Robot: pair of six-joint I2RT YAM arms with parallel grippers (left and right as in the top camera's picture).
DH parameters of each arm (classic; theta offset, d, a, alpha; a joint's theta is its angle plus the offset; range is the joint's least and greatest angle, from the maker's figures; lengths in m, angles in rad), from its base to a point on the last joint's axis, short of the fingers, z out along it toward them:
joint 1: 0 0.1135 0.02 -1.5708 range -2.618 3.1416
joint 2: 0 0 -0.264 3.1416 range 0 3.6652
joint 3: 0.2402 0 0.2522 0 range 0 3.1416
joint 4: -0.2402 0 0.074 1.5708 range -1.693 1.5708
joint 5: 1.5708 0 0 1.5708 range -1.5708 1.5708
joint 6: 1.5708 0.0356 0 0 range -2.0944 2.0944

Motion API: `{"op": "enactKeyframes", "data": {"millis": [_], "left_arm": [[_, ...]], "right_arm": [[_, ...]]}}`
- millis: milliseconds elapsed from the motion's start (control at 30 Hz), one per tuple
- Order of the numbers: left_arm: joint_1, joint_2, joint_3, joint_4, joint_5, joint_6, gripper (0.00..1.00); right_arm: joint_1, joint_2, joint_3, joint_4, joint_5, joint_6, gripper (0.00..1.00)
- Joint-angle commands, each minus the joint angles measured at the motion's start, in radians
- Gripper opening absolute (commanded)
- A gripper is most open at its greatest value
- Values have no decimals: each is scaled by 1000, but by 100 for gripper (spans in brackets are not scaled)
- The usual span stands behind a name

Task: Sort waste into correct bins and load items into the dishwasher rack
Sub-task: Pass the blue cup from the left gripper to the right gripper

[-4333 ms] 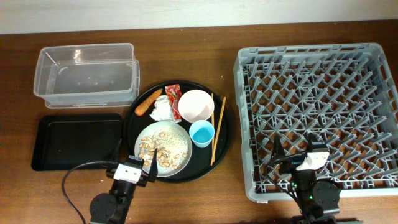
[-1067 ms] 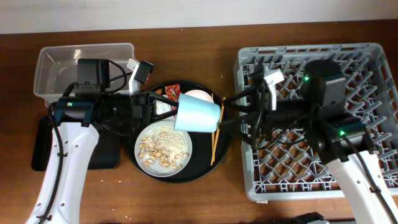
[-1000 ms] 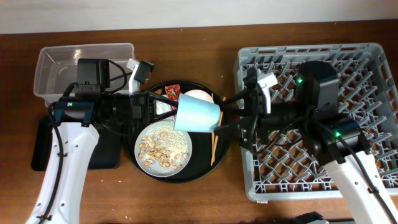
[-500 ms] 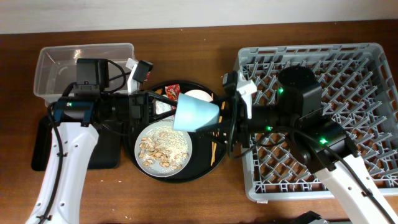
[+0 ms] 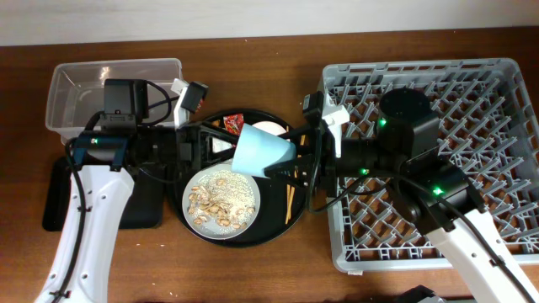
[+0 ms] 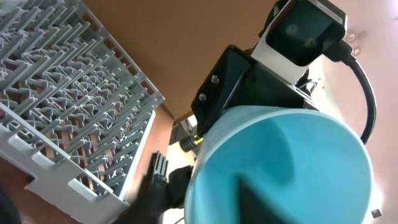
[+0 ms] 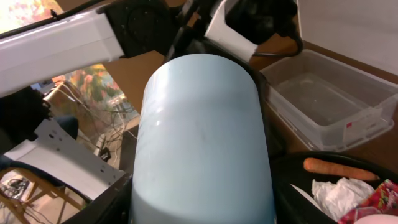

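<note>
The light-blue cup [image 5: 263, 151] hangs on its side above the round black tray [image 5: 278, 225], between both grippers. My right gripper [image 5: 288, 160] is shut on its body; in the right wrist view the cup [image 7: 202, 143] fills the space between both fingers. My left gripper [image 5: 221, 141] is at the cup's mouth [image 6: 280, 168], one finger inside and one outside the rim, jaws apart. Below lie the plate [image 5: 221, 202] with food scraps, the white bowl [image 5: 269, 128], the red wrapper [image 5: 232, 124], the carrot [image 7: 339, 169] and the napkin [image 7: 339, 194]. The rack [image 5: 472, 93] is at the right.
The clear tub [image 5: 76, 93] stands at the back left, partly under my left arm. The shallow black tray [image 5: 57, 202] lies in front of it. Chopsticks [image 5: 289, 202] rest on the round tray's right side. My right arm reaches over the rack's left edge.
My right gripper moved left onto the cup and closed on it. The left gripper's jaws have parted at the rim. The cup tipped slightly.
</note>
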Motion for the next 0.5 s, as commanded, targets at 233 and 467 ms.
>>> {"op": "enactKeyframes", "data": {"millis": [233,467], "left_arm": [[18,1,6,18,-109,5,100],[18,1,6,18,-167,5,100]], "right_arm": [[-472,-306,21,-587,615,148,45],[-865,-193,21,-974,1089,320,44]]}}
